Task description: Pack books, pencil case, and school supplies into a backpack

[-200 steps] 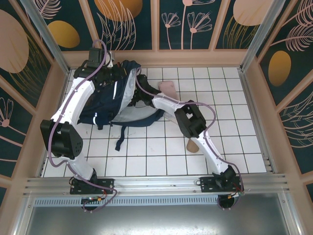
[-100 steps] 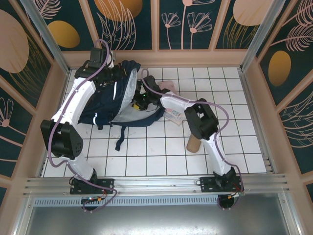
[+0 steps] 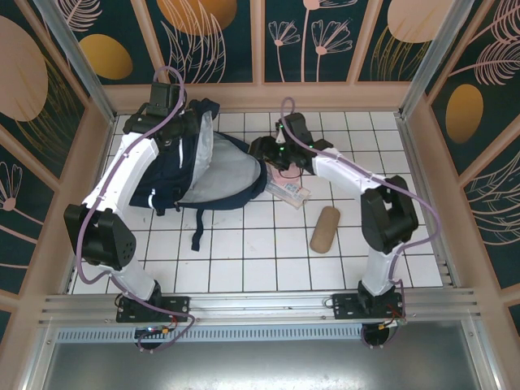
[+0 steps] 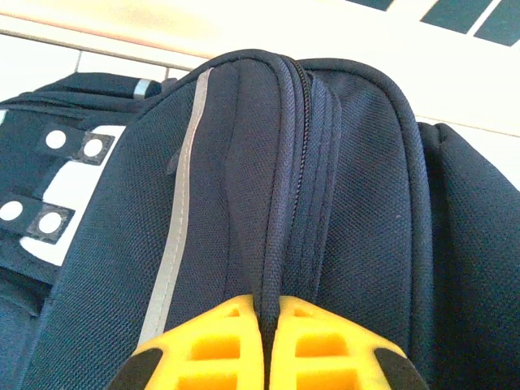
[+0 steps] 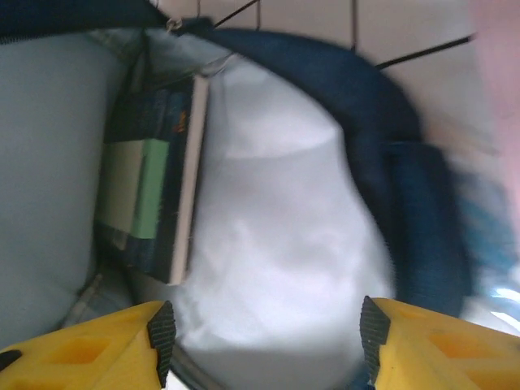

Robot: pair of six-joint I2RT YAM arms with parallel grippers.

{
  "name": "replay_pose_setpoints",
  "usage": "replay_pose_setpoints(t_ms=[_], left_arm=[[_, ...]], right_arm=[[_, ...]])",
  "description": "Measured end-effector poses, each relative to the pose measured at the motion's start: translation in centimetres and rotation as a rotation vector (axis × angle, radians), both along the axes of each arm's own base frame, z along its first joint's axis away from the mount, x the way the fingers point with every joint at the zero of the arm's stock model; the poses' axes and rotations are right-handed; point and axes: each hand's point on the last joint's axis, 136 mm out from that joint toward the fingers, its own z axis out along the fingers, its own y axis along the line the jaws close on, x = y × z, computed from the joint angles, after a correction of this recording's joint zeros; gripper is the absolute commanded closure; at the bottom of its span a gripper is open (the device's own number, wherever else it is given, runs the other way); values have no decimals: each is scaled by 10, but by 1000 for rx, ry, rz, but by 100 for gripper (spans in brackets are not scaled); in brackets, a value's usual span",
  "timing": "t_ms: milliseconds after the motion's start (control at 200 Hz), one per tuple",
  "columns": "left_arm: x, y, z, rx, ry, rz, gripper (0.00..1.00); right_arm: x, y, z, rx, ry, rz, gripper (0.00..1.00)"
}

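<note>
The navy backpack (image 3: 166, 175) lies on its side at the left, with its pale grey lining (image 3: 227, 171) open toward the right. My left gripper (image 3: 185, 123) is at its top end, shut on a ridge of the backpack's navy fabric (image 4: 272, 244) beside the zip. My right gripper (image 3: 262, 150) hovers open at the mouth (image 5: 264, 325), nothing between its fingers. Inside, navy books (image 5: 158, 114) stand on edge with a pale green piece (image 5: 150, 191) against them. A white-and-blue packet (image 3: 291, 189) and a tan pencil case (image 3: 325, 229) lie on the tiles to the right.
A pink flat item (image 3: 280, 173) lies partly under my right arm beside the packet. A backpack strap (image 3: 199, 231) trails toward the near edge. The tiled floor (image 3: 382, 146) is fenced by low peach walls on the far, left and right sides.
My right gripper has pulled out of the backpack to its mouth and opened wider. The right arm has swung to the right, uncovering the packet and pencil case. The left grip is unchanged.
</note>
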Motion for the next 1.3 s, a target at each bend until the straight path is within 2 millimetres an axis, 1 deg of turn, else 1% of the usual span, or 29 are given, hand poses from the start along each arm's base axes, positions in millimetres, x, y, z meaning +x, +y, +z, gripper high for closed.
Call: replay_pose_setpoints(t_ms=[25, 50, 75, 155, 200, 235, 255, 370, 480, 550, 615, 685, 755, 851, 921, 1001, 1071, 1131, 1221, 1301], left_arm=[[0, 2, 0, 9, -1, 4, 100], [0, 3, 0, 14, -2, 5, 96], [-1, 3, -1, 18, -1, 3, 93], [-4, 3, -6, 15, 10, -12, 88], [-6, 1, -9, 2, 18, -25, 80], [-8, -2, -11, -10, 23, -38, 70], [-8, -3, -12, -12, 25, -47, 66], [-10, -14, -15, -72, 38, -82, 64], [-10, -23, -16, -134, 34, -99, 60], [-11, -30, -18, -164, 36, -106, 60], [-11, -40, -18, -185, 35, -120, 60], [-12, -59, -21, -201, 34, -153, 62], [-10, -84, -30, -219, 50, -197, 64], [-5, -119, -57, -233, 99, -244, 66], [-2, -142, -84, -235, 152, -274, 66], [2, -164, -116, -235, 211, -294, 67], [7, -181, -138, -233, 249, -311, 67], [10, -193, -153, -233, 274, -321, 67], [15, -208, -170, -236, 299, -331, 67], [19, -217, -182, -236, 315, -335, 68]], right_arm=[[3, -8, 0, -18, -6, -14, 29], [5, -16, -1, -38, -16, -22, 27], [9, -23, -2, -56, -25, -29, 27], [19, -48, -11, -104, -33, -63, 27], [23, -63, -20, -125, -25, -81, 27], [26, -75, -26, -139, -18, -94, 26], [28, -81, -30, -147, -13, -102, 26], [41, -111, -47, -164, 13, -137, 26], [50, -125, -66, -172, 35, -146, 27], [52, -126, -79, -165, 57, -137, 28], [54, -125, -91, -152, 75, -124, 30], [55, -123, -104, -140, 99, -110, 30], [55, -119, -113, -128, 117, -95, 31], [61, -113, -117, -108, 122, -77, 31], [67, -108, -118, -94, 116, -59, 32], [74, -104, -119, -83, 106, -42, 32], [79, -101, -119, -77, 98, -32, 33], [82, -98, -119, -70, 95, -23, 33], [82, -95, -121, -55, 102, -8, 34], [80, -93, -126, -42, 116, 5, 34]])
